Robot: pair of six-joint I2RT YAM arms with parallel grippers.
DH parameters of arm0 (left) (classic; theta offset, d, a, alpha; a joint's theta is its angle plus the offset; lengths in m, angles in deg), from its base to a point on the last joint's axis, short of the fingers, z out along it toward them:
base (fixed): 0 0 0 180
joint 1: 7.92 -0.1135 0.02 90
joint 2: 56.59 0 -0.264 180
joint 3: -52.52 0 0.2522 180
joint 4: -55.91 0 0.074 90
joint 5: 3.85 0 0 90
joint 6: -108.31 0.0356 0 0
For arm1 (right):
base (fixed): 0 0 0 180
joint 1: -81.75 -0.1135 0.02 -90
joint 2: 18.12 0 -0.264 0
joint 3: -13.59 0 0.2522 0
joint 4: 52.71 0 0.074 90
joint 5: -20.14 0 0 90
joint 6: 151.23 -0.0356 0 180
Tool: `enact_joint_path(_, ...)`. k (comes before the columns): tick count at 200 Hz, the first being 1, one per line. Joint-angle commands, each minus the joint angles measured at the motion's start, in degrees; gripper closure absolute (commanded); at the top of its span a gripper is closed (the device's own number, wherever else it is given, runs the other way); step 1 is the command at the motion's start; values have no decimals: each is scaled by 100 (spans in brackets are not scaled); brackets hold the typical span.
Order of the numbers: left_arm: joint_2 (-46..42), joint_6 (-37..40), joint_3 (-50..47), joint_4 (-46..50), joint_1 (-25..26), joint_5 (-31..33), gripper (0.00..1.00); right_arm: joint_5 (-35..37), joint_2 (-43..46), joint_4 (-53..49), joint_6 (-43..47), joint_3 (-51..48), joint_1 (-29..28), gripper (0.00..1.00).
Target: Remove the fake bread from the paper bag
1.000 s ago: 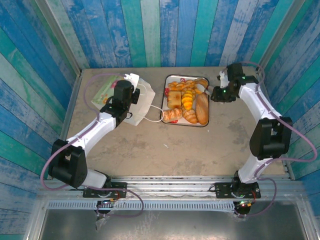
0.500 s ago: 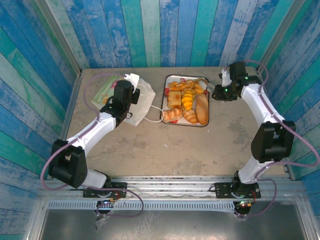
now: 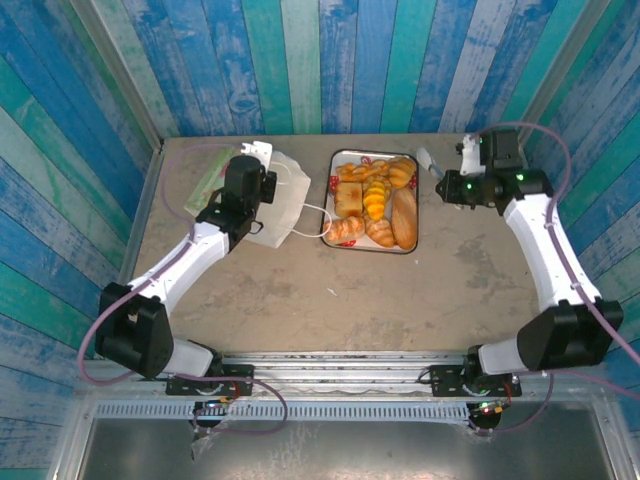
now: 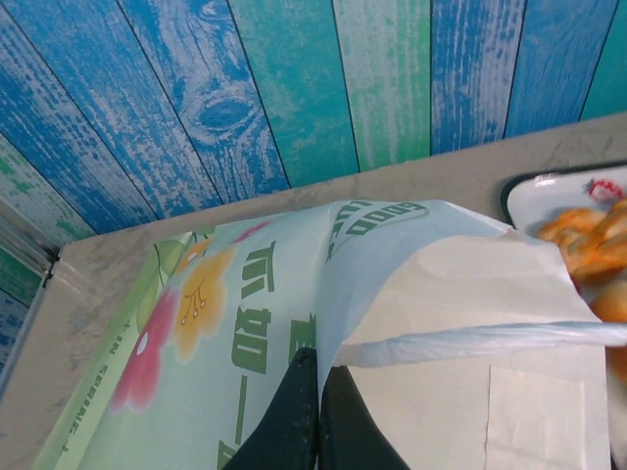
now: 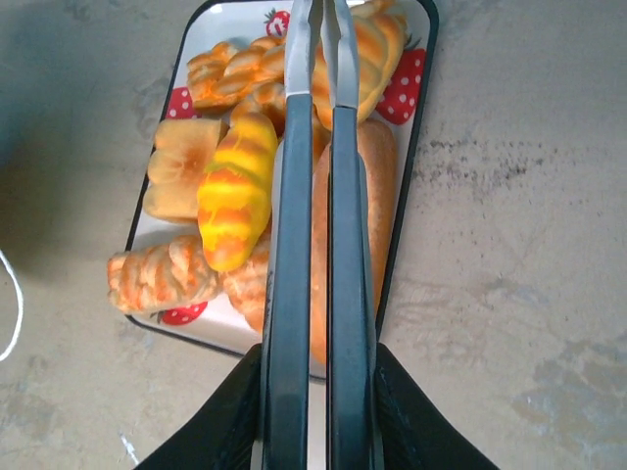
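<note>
Pinching the creased paper bag (image 4: 441,284), left claw (image 4: 315,358) clenches (right claw (image 5: 320,20) closing empty beside fake bread (image 5: 235,191)).

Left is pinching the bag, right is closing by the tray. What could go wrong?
1. The left gripper pinches the bag wall; pulling could tear or drag it.
2. The bag's cord lies by the tray; it might snag and shift it.
3. The right gripper, closing, sits close to piled bread; a swing could knock one off.

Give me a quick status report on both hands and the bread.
Left hand shut on paper bag. Right hand closing, empty, near tray. Fake bread piled on tray. Nothing blocking.
</note>
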Motion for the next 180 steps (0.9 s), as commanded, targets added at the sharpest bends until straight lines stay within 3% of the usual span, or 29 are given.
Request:
enact_joint_path(1, -650, -762, 365, 280, -152, -259, 100, 201, 522, -287, -265, -344, 42, 74)
enact_joint_path(59, -1086, -2244, 387, 249, -980, -1845, 100, 618, 2076, -714, -955, -1620, -100, 75)
enact_joint_path(101, -670, -3313, 250, -265, -1477, -3129, 100, 1202, 2968, -1391, -1676, -2149, -979, 76)
enact_joint_path(148, 44, -4260, 445, -432, -1893, -3714, 100, 1609, 3723, -1811, -2465, -2453, -1770, 77)
enact_joint_path(180, 668, -5005, 604, -787, -2119, -4467, 100, 1772, 3939, -1926, -2911, -2455, -2266, 77)
